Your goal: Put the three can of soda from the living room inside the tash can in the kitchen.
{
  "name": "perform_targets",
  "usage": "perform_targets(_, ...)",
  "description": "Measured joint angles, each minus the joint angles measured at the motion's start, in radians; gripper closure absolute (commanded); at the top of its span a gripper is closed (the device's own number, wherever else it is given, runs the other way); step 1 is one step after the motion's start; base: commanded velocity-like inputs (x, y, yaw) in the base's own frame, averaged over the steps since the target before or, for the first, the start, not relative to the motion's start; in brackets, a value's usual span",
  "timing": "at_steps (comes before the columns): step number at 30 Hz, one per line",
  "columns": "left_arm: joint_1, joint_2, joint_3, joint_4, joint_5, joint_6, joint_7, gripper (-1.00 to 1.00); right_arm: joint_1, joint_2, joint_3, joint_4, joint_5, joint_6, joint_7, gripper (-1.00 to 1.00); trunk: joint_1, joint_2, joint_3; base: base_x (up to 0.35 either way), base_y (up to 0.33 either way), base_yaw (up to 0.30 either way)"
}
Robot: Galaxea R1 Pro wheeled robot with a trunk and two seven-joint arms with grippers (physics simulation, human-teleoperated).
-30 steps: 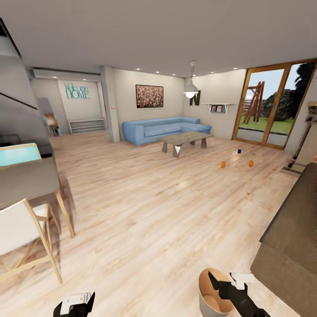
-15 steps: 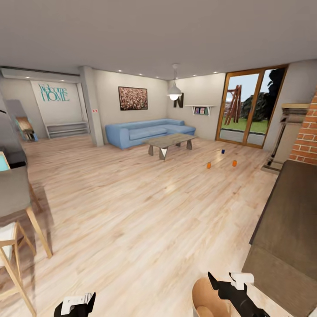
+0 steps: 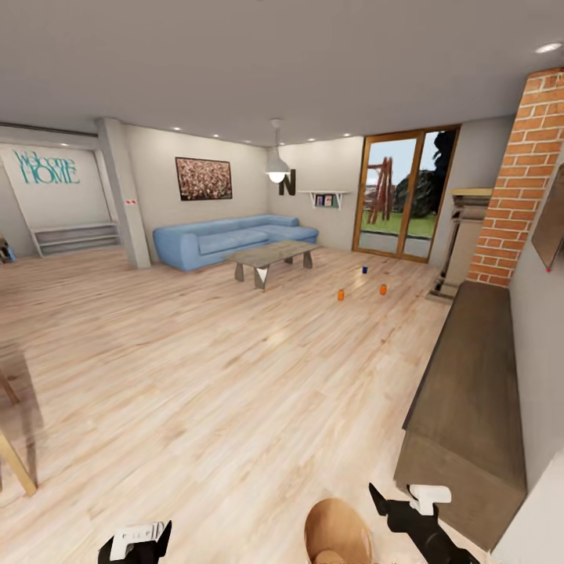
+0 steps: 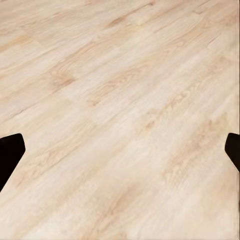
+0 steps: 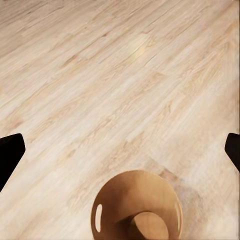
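Head view: three soda cans (image 3: 363, 283) are seen upright on the floor (image 3: 196, 376), far ahead and rightward, nearer the right gripper (image 3: 403, 501).

Left wrist view: the left gripper (image 4: 120, 150) is spread, empty.

Right wrist view: the right gripper is released above the trash can (image 5: 136, 210).

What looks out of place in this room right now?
Three soda cans stand on the bare floor to the right of the coffee table: two orange and one blue, upright and apart, none on a table. A brown bin also sits on the floor by the right gripper. Nothing looks spilled or broken.
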Motion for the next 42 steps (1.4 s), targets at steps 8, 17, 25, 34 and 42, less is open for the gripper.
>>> perform_targets(8,0.0,0.0,0.0,0.0,0.001,0.0,0.0,-1.0,0.0,0.003,0.001,0.0,-0.001,0.0,-0.002,-1.0,0.0,0.0,0.005,-0.154,0.12,-0.094)
perform_targets(17,-0.001,0.0,-0.001,0.001,0.0,0.0,0.0,-1.0,0.0,0.004,0.003,0.0,0.0,0.004,-0.006,-1.0,0.0,0.0,-0.003,-0.111,0.22,-0.011)
perform_targets(25,0.0,-0.001,-0.001,0.002,-0.001,0.0,0.001,-1.0,0.0,0.003,0.003,0.0,0.0,0.005,-0.007,-1.0,0.0,0.0,-0.015,-0.01,0.043,-0.001)
perform_targets(34,0.0,-0.001,-0.023,0.002,-0.003,0.0,0.002,-1.0,-0.001,0.001,0.0,0.0,0.0,0.005,-0.007,-1.0,0.0,0.0,-0.03,0.045,-0.078,0.0)
perform_targets(42,0.0,-0.001,-0.034,0.002,-0.004,0.0,0.003,-1.0,-0.001,0.003,0.0,0.0,0.0,0.005,-0.007,-1.0,0.0,0.0,-0.042,0.123,-0.234,0.0)
